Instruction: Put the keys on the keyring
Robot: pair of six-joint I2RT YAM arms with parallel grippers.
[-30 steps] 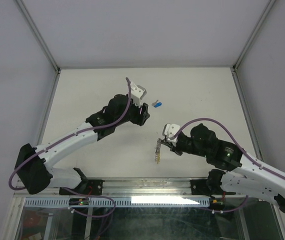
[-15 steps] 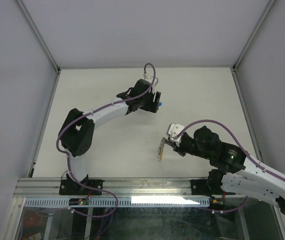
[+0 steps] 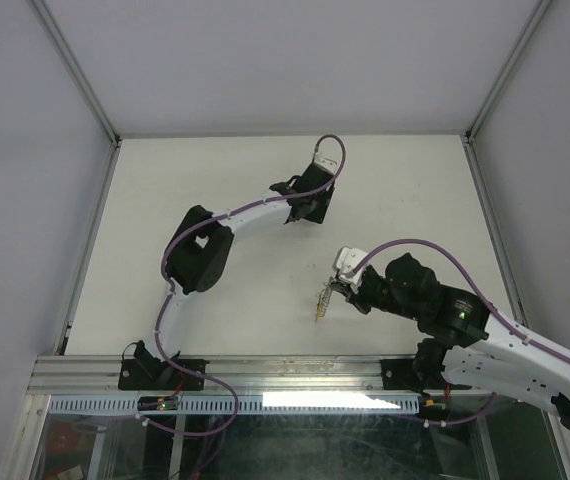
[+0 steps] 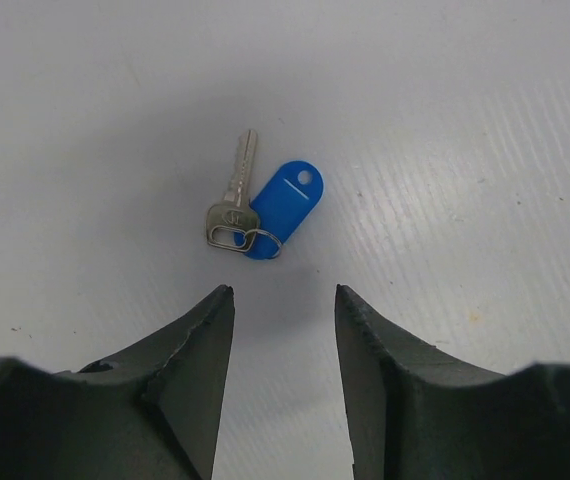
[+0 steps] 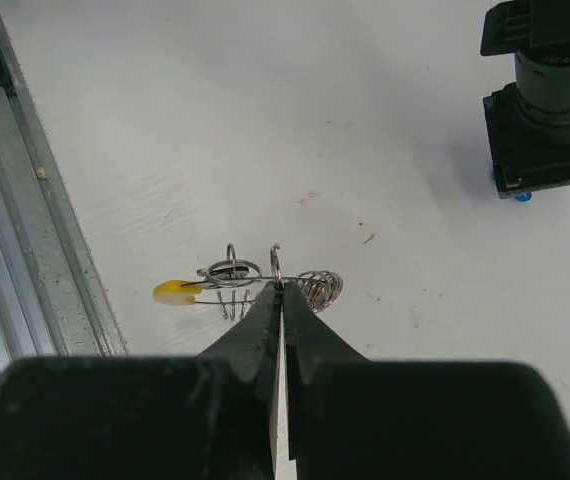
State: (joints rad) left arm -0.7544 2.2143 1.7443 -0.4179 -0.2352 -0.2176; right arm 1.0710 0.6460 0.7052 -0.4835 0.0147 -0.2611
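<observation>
A small silver key (image 4: 233, 198) with a bright blue plastic tag (image 4: 283, 207) lies flat on the white table, just beyond my left gripper (image 4: 283, 292). The left jaws are open and empty, a short way above the table; in the top view the left gripper (image 3: 310, 208) hides the key. My right gripper (image 5: 281, 288) is shut on the keyring (image 5: 265, 282), a thin silver wire ring with coils, small rings and a yellow end (image 5: 170, 291). It holds the ring edge-on well above the table, seen in the top view as the keyring (image 3: 321, 302).
The metal rail (image 5: 35, 230) of the table's near edge runs close to the left of the keyring in the right wrist view. The left arm's black wrist (image 5: 550, 95) stands at the far right of that view.
My left arm has swung right and forward until its gripper stands over the blue key, covering it in the top view. The right gripper has held the keyring almost still.
</observation>
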